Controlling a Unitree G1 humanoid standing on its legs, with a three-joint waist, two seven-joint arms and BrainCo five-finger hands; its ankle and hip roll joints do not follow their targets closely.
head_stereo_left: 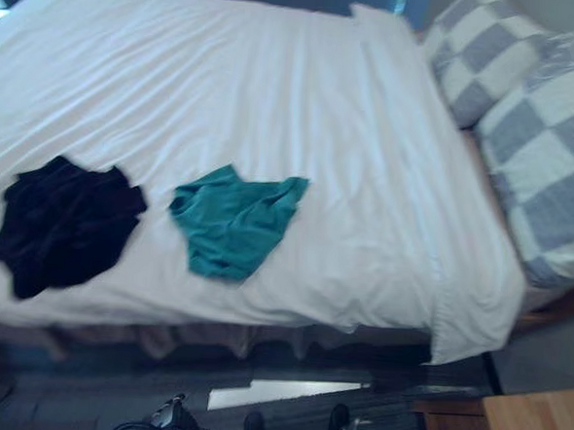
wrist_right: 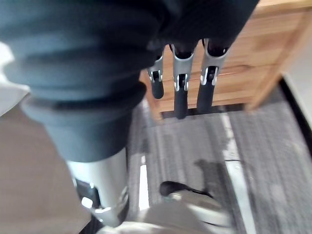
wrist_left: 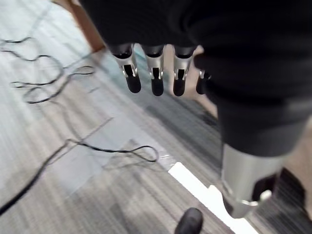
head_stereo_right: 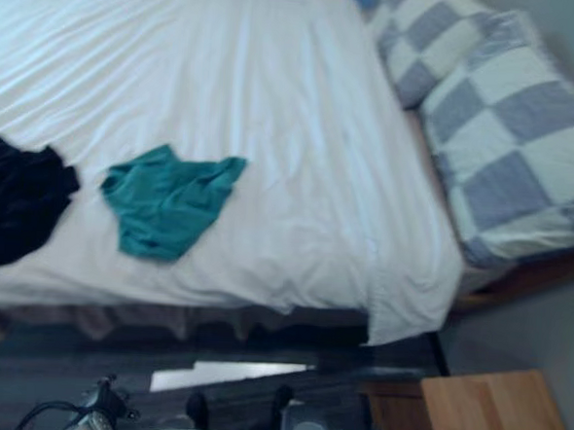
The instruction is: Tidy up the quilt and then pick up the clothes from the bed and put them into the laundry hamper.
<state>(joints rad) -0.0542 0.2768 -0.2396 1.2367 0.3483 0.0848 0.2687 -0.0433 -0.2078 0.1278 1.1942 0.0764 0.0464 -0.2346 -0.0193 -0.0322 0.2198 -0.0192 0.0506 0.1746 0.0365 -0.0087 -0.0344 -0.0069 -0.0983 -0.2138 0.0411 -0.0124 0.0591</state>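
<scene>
Left wrist view shows the left hand (wrist_left: 156,73) hanging by the robot's side above grey wood-look flooring, its fingers (wrist_left: 157,80) straight and loose, holding nothing. In the right wrist view the right hand (wrist_right: 183,85) hangs the same way, fingers (wrist_right: 181,90) relaxed and empty, with a wooden cabinet (wrist_right: 243,73) just past them; that cabinet (head_stereo_right: 494,413) stands at the bed's near right corner in the right eye view.

Up on the bed, the white quilt (head_stereo_left: 274,107) lies spread nearly flat, with only shallow wrinkles and its near right corner (head_stereo_left: 465,328) hanging over the edge, so the tidying part looks mostly done. Two garments lie close to the near edge: a black garment (head_stereo_left: 62,221) on the left and a teal garment (head_stereo_left: 233,221) just right of it, apart from each other. Both are crumpled, limp cloth; they should be light, soft and quick to sag or trail when lifted. A pinch on a raised fold near the middle of each heap would probably gather the most fabric, and the quilt beneath could be caught along with it. Farther back on the right, two blue-and-white checked pillows (head_stereo_left: 540,143) lie at the head of the bed.
</scene>
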